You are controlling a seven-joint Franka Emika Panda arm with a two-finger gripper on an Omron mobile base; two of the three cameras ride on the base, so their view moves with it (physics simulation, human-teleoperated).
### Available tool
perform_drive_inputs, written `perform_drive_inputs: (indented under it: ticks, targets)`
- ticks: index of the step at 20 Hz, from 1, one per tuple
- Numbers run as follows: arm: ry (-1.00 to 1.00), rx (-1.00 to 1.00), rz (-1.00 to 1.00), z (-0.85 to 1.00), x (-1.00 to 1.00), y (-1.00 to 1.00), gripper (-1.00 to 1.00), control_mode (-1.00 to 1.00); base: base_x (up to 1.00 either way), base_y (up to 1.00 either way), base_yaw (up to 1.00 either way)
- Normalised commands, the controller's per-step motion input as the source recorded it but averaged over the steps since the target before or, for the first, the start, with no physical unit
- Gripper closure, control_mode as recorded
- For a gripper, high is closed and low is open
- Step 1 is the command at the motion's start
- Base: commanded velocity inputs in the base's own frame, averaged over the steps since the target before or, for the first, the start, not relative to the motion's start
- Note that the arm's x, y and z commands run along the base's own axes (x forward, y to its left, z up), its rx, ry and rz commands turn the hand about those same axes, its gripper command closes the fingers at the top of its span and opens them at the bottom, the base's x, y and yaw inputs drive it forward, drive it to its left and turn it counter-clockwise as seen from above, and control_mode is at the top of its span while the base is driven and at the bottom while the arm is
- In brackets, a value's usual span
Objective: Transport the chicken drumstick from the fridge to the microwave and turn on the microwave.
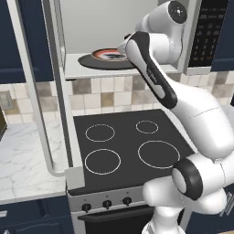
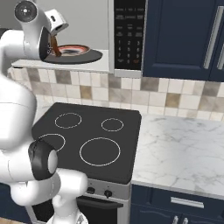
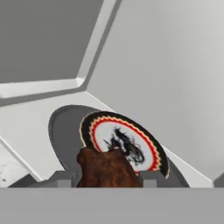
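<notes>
Between the fingers (image 3: 107,179), which were clamped on it, the chicken drumstick (image 3: 107,168) sat at the microwave (image 2: 127,35) mouth; just beyond the fingertips lay the plate (image 3: 127,142) on the turntable (image 3: 63,131), so release probably called for a short reach forward.

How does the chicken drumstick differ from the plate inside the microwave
The chicken drumstick is a lumpy dark reddish-brown piece; the plate is a flat white round with an orange-red rim. The drumstick is far smaller than the plate. The drumstick is clamped in the gripper above the near edge of the plate, while the plate lies on the black turntable. Both are inside the open microwave.
</notes>
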Motion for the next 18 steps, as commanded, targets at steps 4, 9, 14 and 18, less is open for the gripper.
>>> perform_drive_inputs:
  ticks: [4,9,14,18]
  targets:
    - [0.00,-0.09,0.05,-0.03,0.40,0.10,1.00,-1.00,0.00,0.00,0.00]
    - [0.05,-0.08,0.03,0.00,0.45,0.10,1.00,-1.00,0.00,0.00,0.00]
    - [0.10,-0.02,0.01,-0.03,0.37,0.06,1.00,-1.00,0.00,0.00,0.00]
    - [0.04,0.00,0.03,-0.07,0.35,0.09,1.00,-1.00,0.00,0.00,0.00]
